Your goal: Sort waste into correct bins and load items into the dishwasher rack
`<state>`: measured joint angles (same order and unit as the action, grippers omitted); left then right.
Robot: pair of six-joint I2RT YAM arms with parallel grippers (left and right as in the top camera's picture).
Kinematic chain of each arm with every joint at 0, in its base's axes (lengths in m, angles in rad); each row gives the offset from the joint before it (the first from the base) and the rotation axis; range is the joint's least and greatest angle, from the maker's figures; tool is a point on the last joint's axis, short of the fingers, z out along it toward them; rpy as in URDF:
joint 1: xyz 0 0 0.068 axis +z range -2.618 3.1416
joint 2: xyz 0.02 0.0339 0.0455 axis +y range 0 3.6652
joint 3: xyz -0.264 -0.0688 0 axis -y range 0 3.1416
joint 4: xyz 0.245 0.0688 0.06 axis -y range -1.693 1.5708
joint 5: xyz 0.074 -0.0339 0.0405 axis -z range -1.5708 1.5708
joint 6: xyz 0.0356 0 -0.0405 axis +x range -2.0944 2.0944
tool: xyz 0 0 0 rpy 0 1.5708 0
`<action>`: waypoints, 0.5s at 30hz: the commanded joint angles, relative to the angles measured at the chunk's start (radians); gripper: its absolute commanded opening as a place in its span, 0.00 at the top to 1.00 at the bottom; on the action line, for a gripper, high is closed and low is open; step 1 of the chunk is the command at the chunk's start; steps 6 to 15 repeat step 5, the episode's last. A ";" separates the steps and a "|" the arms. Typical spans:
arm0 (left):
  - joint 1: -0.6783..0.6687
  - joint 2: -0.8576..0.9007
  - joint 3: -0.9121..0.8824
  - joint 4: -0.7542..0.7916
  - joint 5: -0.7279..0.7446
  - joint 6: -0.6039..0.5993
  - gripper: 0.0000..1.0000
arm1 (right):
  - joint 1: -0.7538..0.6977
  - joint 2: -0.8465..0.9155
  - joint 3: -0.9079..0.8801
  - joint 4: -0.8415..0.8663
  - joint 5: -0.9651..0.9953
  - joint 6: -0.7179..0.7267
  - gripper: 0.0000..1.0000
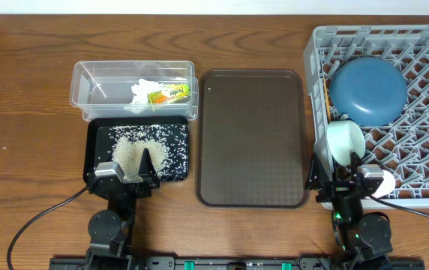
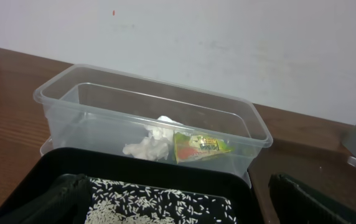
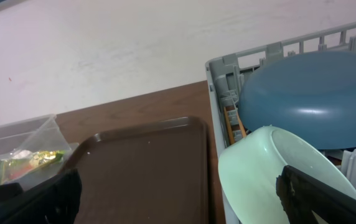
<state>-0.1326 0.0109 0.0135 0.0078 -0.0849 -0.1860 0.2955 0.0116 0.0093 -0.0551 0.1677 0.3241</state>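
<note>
The clear tub [image 1: 87, 82] [image 2: 66, 106] holds the crumpled white tissue [image 1: 141, 91] [image 2: 148, 144] and the snack wrapper [image 1: 171, 93] [image 2: 200, 148]. The black tray [image 1: 98, 135] [image 2: 134, 171] in front of it holds loose rice [image 1: 141, 148] [image 2: 153, 205]. My left gripper [image 1: 130, 171] [image 2: 184, 208] is open and empty over the tray's near edge. The grey rack [image 1: 316, 45] [image 3: 216, 68] holds the blue bowl [image 1: 367, 90] [image 3: 309, 93], a mint bowl [image 1: 345, 140] [image 3: 271, 174] and the chopsticks [image 1: 327, 97] [image 3: 233, 124]. My right gripper [image 1: 343, 178] [image 3: 178, 205] is open, its right finger near the mint bowl. The pink cup is out of view.
The large flat brown serving tray [image 1: 252, 135] [image 3: 147, 168] lies between the black tray and the rack. A pale round shape [image 1: 383, 184] shows partly behind my right arm at the rack's near edge. A white wall stands behind the table.
</note>
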 commanded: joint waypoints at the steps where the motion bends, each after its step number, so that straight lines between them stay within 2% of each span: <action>1: 0.004 -0.007 -0.010 -0.008 -0.001 0.002 0.07 | -0.009 -0.006 -0.004 0.000 -0.003 -0.007 0.01; 15: 0.004 -0.007 -0.010 -0.008 -0.001 0.002 0.07 | -0.009 -0.006 -0.004 0.000 -0.003 -0.007 0.01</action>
